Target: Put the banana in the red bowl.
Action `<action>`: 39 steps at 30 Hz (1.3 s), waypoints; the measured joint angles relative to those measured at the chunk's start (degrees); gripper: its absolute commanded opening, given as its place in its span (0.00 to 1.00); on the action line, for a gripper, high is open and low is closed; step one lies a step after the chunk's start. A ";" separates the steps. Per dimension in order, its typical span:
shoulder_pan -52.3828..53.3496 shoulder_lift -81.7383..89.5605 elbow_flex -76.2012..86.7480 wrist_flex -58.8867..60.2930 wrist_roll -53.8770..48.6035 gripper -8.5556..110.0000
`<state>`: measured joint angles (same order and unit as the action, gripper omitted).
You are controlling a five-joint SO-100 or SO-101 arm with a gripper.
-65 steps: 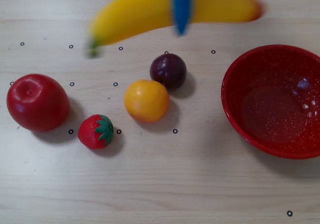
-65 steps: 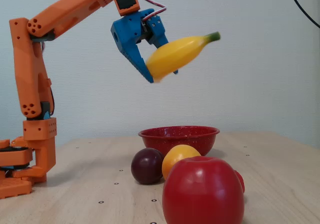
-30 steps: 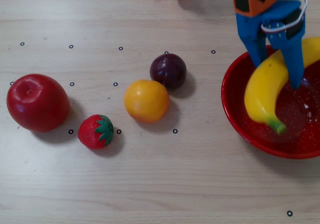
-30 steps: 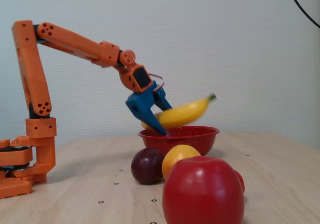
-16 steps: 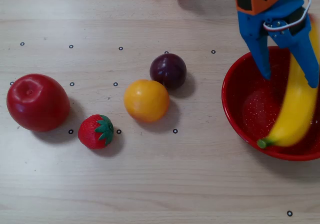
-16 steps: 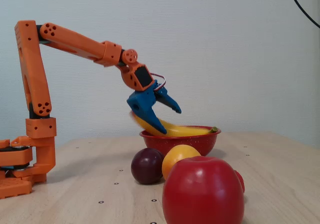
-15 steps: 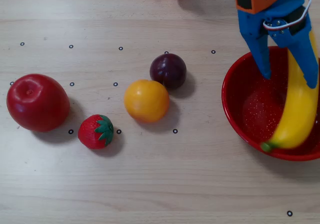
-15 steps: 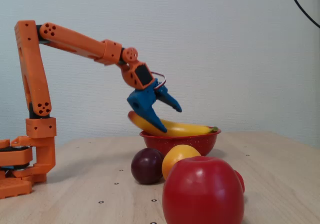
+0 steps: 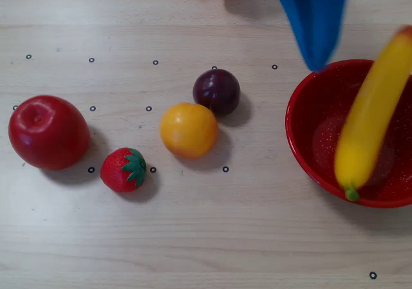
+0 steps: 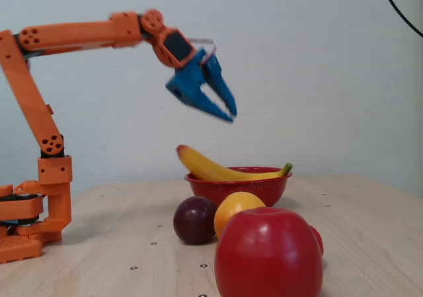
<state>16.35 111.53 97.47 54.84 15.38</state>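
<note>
Resting across the red bowl (image 9: 309, 131), the banana (image 9: 370, 118) overhangs both rims. Gripper (image 10: 228, 114) hangs above, jaws slightly parted, holding nothing.

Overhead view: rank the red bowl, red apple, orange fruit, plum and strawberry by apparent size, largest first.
1. red bowl, partly cut off at the frame edge
2. red apple
3. orange fruit
4. plum and strawberry: too alike to rank

The banana (image 9: 368, 121) lies across the red bowl (image 9: 309, 141), hand (image 10: 225, 110) above it.
</note>
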 measured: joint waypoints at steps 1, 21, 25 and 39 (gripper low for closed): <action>-1.41 1.93 1.23 0.62 -0.70 0.07; -14.15 56.51 53.96 1.23 -3.34 0.07; -16.70 62.40 61.44 1.23 -3.34 0.07; -15.91 71.89 79.98 -9.40 -7.91 0.07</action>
<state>0.44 183.43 177.45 45.44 7.47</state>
